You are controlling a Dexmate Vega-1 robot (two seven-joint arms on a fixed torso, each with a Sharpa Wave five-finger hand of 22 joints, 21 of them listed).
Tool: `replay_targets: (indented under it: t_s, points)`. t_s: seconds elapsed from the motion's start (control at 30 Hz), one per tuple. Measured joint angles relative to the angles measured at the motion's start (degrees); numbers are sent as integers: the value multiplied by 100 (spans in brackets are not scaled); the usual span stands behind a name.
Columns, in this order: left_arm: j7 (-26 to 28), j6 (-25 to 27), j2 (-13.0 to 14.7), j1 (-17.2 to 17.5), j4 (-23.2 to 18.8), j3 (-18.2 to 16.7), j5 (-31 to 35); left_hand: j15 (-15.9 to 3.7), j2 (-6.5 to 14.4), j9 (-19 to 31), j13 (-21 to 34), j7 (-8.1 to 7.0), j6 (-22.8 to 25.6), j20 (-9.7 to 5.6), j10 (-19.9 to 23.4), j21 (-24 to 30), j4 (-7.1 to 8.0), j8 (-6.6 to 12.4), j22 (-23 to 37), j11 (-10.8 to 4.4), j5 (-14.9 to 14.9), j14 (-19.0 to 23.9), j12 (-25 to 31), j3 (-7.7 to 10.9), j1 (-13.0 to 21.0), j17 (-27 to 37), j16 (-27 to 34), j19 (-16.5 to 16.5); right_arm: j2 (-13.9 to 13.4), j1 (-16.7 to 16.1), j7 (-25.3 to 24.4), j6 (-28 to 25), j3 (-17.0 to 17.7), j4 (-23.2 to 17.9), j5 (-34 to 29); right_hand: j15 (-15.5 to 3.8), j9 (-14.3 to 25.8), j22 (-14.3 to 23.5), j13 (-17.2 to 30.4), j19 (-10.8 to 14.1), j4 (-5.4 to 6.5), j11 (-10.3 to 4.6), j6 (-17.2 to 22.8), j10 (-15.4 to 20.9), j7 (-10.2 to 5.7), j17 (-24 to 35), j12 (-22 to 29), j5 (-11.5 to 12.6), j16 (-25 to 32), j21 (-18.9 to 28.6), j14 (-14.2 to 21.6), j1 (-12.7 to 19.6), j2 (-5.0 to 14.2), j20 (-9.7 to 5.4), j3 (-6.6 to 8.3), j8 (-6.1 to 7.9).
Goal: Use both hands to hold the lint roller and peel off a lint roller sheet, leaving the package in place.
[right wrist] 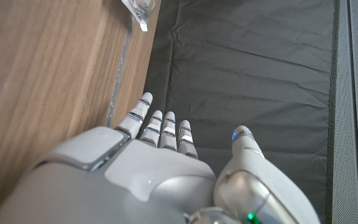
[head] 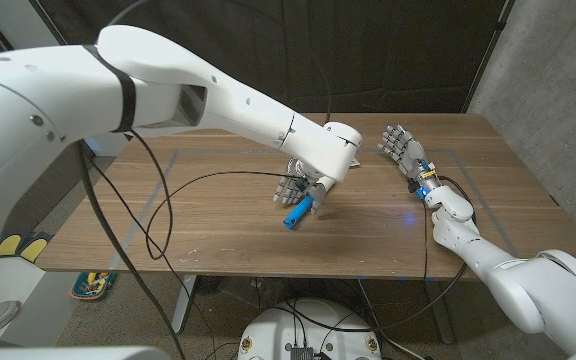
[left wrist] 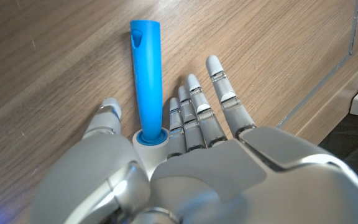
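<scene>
**Left hand on the roller, right hand waiting open**

I see the lint roller (left wrist: 146, 81) lying near the middle of the tabletop (head: 218, 215), its blue handle stretched out along the wood. In the left wrist view the handle runs up between the thumb and the other fingers (left wrist: 194, 112), and its white collar sits right against the palm. The roller's sheet end is hidden under the hand, so I can't see its condition.

My left hand (head: 303, 188) is down on the roller, fingers part open and not wrapped around it; in the head view the blue handle pokes out below the hand, toward the near edge.

My right hand (head: 400, 147) is off to the right, well apart from the roller, fingers spread and holding nothing. In the right wrist view its fingers (right wrist: 160, 129) reach past the tabletop's edge toward a dark curtain (right wrist: 253, 68).
</scene>
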Motion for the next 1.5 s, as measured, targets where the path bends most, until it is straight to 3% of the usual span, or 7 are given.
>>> replay_targets:
  t_s: [0.6,0.93,1.17,1.37,1.4,1.47,1.5]
  points:
    - [209,52,-984,-45,981,636,-751,-18,331,8,-80,-9,-242,-43,-192,0,-259,-287,0,-40,0,-147,-255,372,792,-62,-237,-1,201,409,350,167,115,844,30,11,0,0,0,53,0,12,71,95,-7,-1,21,28,0,0,61,-25,-25,49,0,0]
    - [322,43,-1364,-130,1325,963,-1216,-51,778,-16,-63,-163,-516,-111,-302,-44,-323,-363,18,-96,96,-241,-402,726,1947,-9,-272,-135,310,624,363,173,153,1178,-74,-10,0,0,0,102,24,11,112,155,34,-1,42,27,45,0,134,-55,-5,41,-23,23]
    - [792,43,-1395,-55,1465,1006,-1582,-61,523,33,-36,-292,-245,-187,-93,13,-99,-216,18,-148,-1,-96,-372,384,1761,32,-244,-23,359,726,298,153,156,1300,-183,-10,0,0,0,102,23,41,141,185,22,-2,41,27,45,0,134,-76,-25,41,-23,23]
    - [1378,51,-1163,177,1511,801,-1689,22,398,105,-31,-221,335,-275,195,138,61,4,18,-89,-45,312,-262,180,1433,-26,-176,297,369,763,188,153,136,1319,-282,10,0,0,0,102,23,41,161,185,1,-2,41,27,45,-45,154,-78,-27,40,-23,23]
    - [1378,51,-1145,191,1510,788,-1689,51,405,795,-28,-184,372,-285,215,157,85,6,14,-69,-45,341,-248,156,1381,-26,-146,312,369,763,182,153,136,1319,-287,10,0,0,0,102,23,41,161,185,1,-2,41,27,45,-45,154,-78,-27,41,-23,23]
    - [1472,52,-916,368,1479,622,-1688,60,451,4698,0,-86,483,-278,246,157,123,64,3,-38,-30,372,-246,169,1310,-44,-147,336,370,765,131,156,130,1319,-320,10,0,0,0,101,23,41,161,185,1,-2,41,27,45,-45,154,-78,-27,41,-23,23]
    - [1472,52,-895,385,1469,597,-1688,74,452,4383,24,-5,565,-278,265,158,129,154,0,-17,-14,422,-224,190,1310,-52,-149,338,370,765,130,156,130,1319,-321,10,0,0,0,101,23,41,161,185,0,-2,41,27,45,-45,154,-78,-27,40,-23,22]
